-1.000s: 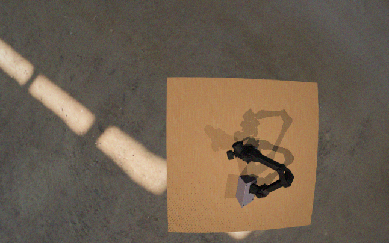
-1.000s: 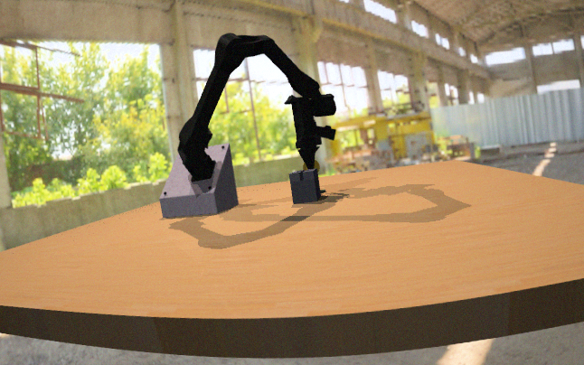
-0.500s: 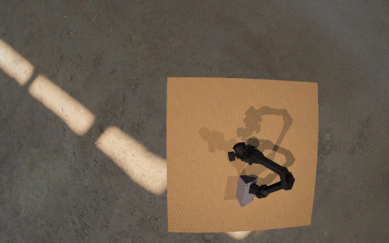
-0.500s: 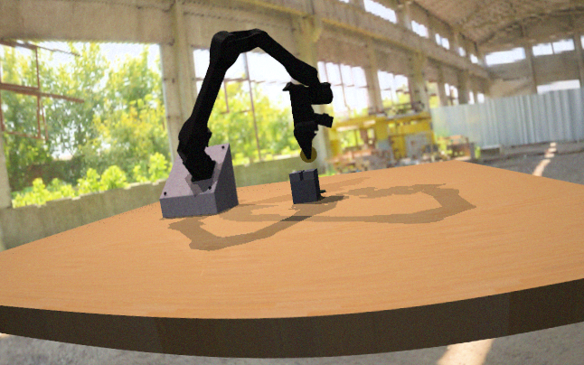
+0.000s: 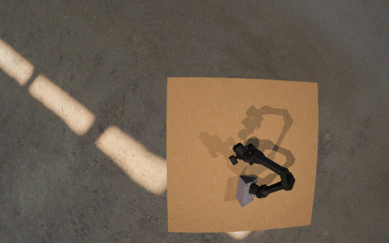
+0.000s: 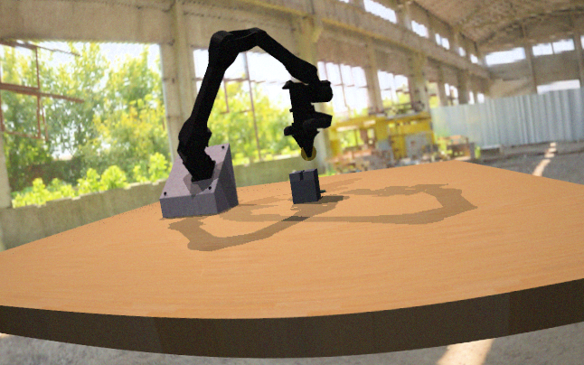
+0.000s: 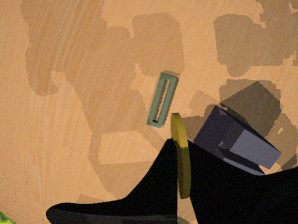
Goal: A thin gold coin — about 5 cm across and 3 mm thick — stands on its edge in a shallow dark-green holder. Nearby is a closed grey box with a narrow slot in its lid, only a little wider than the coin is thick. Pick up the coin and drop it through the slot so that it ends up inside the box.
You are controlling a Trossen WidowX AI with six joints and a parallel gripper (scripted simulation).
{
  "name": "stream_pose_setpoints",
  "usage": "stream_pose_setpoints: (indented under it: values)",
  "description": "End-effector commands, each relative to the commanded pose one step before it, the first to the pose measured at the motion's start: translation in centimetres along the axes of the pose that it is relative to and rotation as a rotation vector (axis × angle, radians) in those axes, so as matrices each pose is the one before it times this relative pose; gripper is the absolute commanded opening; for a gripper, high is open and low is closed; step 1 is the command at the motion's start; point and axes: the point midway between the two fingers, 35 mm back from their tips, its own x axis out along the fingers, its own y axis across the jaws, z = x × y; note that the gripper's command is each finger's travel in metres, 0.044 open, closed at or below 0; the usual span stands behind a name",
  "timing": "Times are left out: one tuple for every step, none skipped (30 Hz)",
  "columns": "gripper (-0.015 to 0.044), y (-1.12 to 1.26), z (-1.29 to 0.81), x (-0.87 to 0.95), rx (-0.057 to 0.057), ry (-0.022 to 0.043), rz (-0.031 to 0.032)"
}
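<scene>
Bright daylight, overlapping soft shadows

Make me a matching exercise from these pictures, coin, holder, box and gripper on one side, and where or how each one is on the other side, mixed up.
Things:
1. coin
2. holder
3. box
4. gripper

States:
A. lying on the table with nothing in it
B. standing on the table, slot in its lid, below the gripper
C. pinched edge-on between the fingers, in the air
D. shut, pointing down above the table

Pairs: 1-C, 2-A, 3-B, 4-D
</scene>
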Motion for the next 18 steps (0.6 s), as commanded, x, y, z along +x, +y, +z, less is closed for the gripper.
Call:
stream_pose_setpoints:
  values:
    - [0.0,-0.049,-0.12,-0.025,-0.1185,0.00234,0.00221]
    - [0.0,-0.018,-0.013,-0.004,-0.0343,-0.00009,0.00002]
    - [0.0,-0.017,-0.014,-0.004,-0.0343,-0.00009,0.00002]
    - [0.0,-0.017,-0.014,-0.004,-0.0343,-0.00009,0.00002]
    - [0.0,-0.016,-0.015,-0.004,-0.0343,-0.00009,0.00001]
    - [0.0,-0.015,-0.016,0.001,-0.0344,0.00007,-0.00002]
    - [0.0,-0.014,-0.017,0.001,-0.0344,0.00007,-0.00001]
    - [0.0,-0.014,-0.017,0.001,-0.0344,0.00007,-0.00001]
    - [0.0,-0.013,-0.018,0.001,-0.0344,0.00007,-0.00001]
    - [0.0,-0.013,-0.018,0.001,-0.0344,0.00007,-0.00001]
    - [0.0,-0.012,-0.019,0.001,-0.0344,0.00007,0.0]
    - [0.0,-0.011,-0.019,0.001,-0.0344,0.00007,0.0]
    - [0.0,-0.011,-0.019,0.001,-0.0344,0.00007,0.0]
    - [0.0,-0.01,-0.02,0.001,-0.0344,0.00007,0.0]
    - [0.0,-0.009,-0.02,0.001,-0.0344,0.00007,0.00001]
    - [0.0,-0.008,-0.02,0.001,-0.0344,0.00007,0.00001]
    - [0.0,-0.008,-0.021,0.001,-0.0344,0.00007,0.00001]
    - [0.0,-0.007,-0.021,0.001,-0.0344,0.00007,0.00001]
